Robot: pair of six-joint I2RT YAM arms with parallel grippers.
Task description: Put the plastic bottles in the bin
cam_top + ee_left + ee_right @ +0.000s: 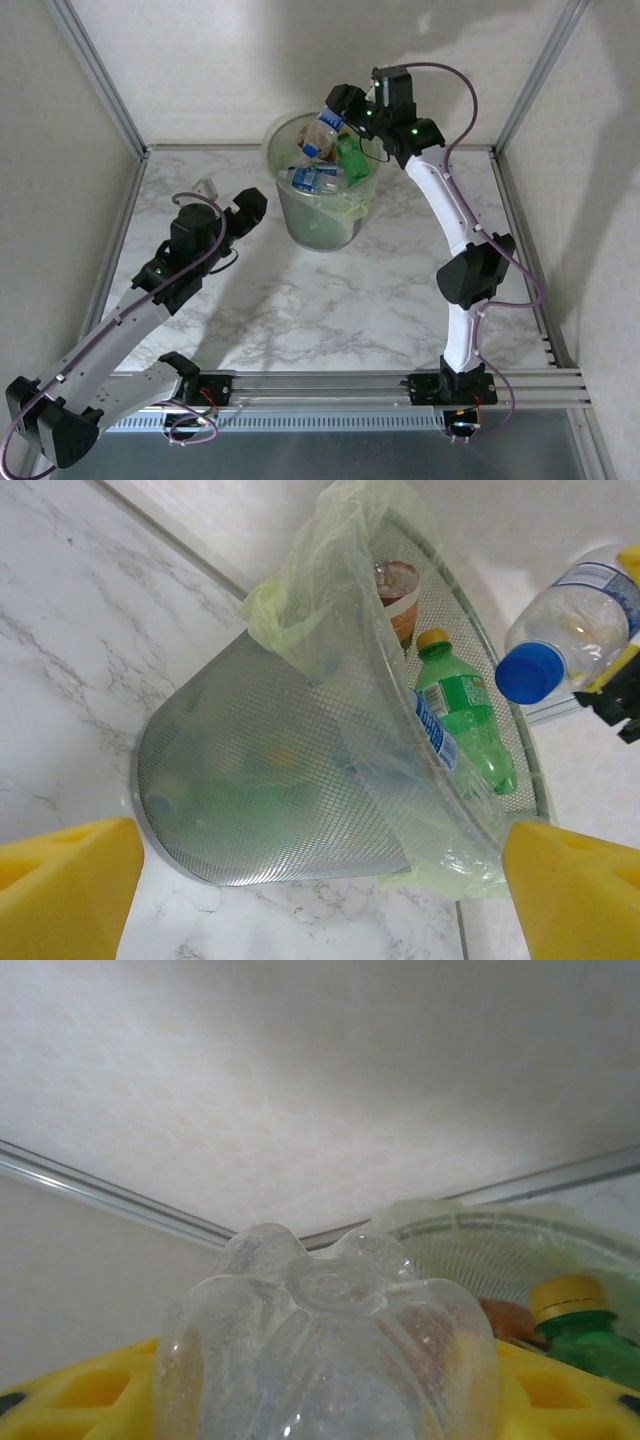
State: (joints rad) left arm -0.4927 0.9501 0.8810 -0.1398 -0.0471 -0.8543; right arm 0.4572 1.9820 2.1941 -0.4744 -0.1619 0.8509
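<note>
The right pincer (343,103) grips a clear bottle (322,130) by its base, above the far rim of the bin (318,222). Best to centre it over the opening before letting go. The left pincer (247,207) waits wide open and empty, beside the bin.

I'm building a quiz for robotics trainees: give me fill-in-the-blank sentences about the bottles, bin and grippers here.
1. The right gripper holds a clear bottle with a ___ cap over the bin.
2. The left gripper has its jaws ___, holding nothing, beside the bin.
3. The green bottle inside the bin has a ___ cap.
Missing words: blue; open; yellow.
</note>
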